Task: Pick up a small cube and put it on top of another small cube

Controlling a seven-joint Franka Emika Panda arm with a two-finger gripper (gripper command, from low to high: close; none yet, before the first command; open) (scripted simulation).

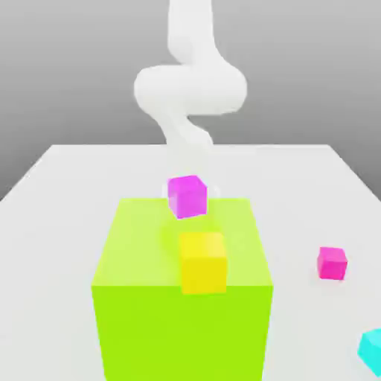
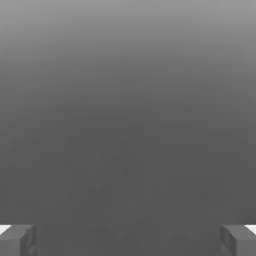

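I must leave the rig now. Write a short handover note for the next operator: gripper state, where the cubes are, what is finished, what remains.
Gripper: open; the hand view shows the two fingertips far apart with nothing between them.
Cubes, exterior view: a yellow cube and a magenta cube on the large green block, the magenta one behind the yellow one. A second magenta cube lies on the white table at the exterior view's right; a cyan cube sits at the lower right edge.
Done: no cube is visibly stacked on another small cube.
Left: grasp one small cube, place it on another.
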